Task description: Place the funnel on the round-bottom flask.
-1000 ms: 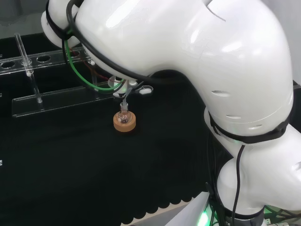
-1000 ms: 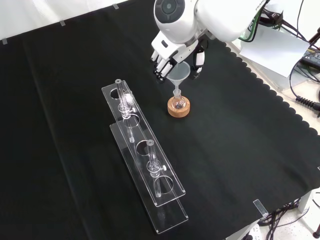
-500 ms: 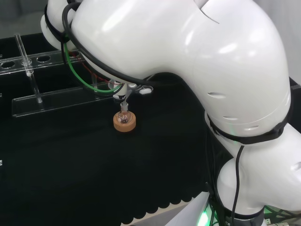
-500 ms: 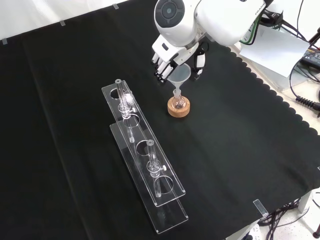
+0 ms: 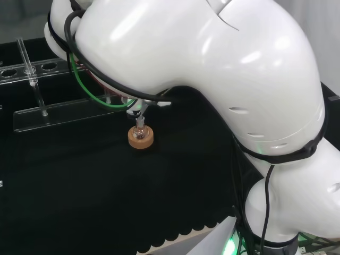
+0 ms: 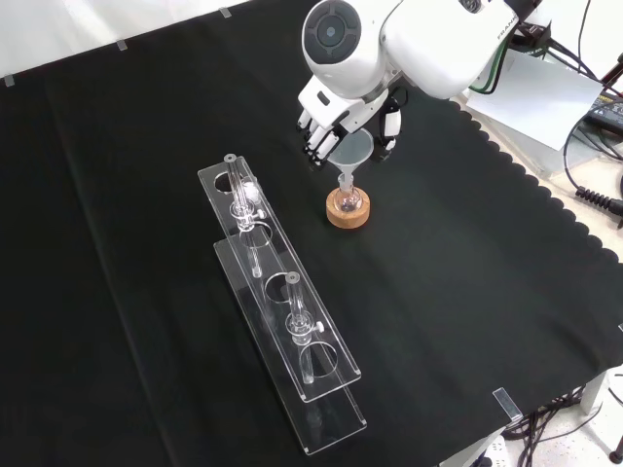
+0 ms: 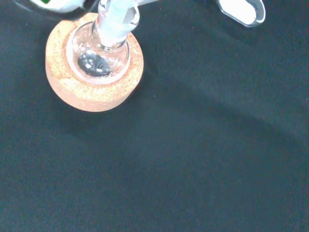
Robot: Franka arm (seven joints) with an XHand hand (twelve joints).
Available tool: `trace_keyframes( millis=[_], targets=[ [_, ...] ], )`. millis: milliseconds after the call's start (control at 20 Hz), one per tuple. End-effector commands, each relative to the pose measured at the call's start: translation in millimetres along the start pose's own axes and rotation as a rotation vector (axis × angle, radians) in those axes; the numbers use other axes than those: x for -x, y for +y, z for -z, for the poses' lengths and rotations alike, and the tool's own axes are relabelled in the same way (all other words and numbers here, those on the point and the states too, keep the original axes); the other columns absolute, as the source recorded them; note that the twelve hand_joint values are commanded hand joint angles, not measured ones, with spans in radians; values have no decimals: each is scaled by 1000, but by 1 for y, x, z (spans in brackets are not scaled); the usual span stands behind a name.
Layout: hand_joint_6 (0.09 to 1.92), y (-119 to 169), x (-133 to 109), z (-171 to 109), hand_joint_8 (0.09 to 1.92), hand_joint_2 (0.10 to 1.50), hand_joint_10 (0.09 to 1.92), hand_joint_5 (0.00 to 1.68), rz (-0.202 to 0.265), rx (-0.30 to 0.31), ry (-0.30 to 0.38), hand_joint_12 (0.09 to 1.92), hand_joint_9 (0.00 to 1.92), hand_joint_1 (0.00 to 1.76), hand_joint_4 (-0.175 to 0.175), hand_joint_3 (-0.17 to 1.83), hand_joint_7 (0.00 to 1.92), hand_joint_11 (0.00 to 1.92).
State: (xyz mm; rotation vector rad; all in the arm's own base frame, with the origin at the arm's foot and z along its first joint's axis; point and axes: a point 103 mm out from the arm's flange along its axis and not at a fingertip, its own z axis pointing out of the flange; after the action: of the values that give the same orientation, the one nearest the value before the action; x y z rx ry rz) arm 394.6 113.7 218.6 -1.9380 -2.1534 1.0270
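my robot hand [image 6: 336,115] grips the funnel [image 6: 350,152], upper centre; its upright stem sits in the round-bottom flask [image 6: 348,200] neck directly below.

A black-clothed counter [image 6: 467,292] carries a cork stand [image 6: 348,213] and a clear rack [image 6: 282,341] mid-cloth.

My arm arches over from the front view's top right, wrist bent downward, and my hand [image 6: 336,125] hangs with fingers [image 6: 313,136] and thumb [image 6: 389,125] curled inward.
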Motion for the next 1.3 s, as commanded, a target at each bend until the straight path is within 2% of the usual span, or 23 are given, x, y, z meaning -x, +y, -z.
trace_keyframes(
  millis=[50,150,250,400,500,600,1000,1300],
  targets=[
    [702,0,0,0,670,813,387,710,2,0,6,1151,942,880,-44,652,568,683],
    [708,0,0,-1,682,797,393,670,4,-7,3,1160,917,873,-48,651,536,665],
    [635,-1,-1,-2,708,732,451,525,-2,-14,-2,1215,797,852,-53,663,449,555],
    [402,-2,-1,-3,738,670,590,366,1,-32,-5,1287,609,818,-64,665,310,417],
    [230,-3,-2,-3,743,648,664,313,-4,-30,0,1321,498,788,-68,645,213,334],
    [149,-3,-2,-3,741,635,691,284,-3,-38,-2,1337,450,770,-69,631,168,296],
    [87,-8,-2,-4,724,619,702,248,-2,-49,-8,1343,421,747,-69,609,116,269],
    [87,-21,8,5,714,625,708,231,-19,35,15,1354,398,734,-68,580,94,249]
  ],
)
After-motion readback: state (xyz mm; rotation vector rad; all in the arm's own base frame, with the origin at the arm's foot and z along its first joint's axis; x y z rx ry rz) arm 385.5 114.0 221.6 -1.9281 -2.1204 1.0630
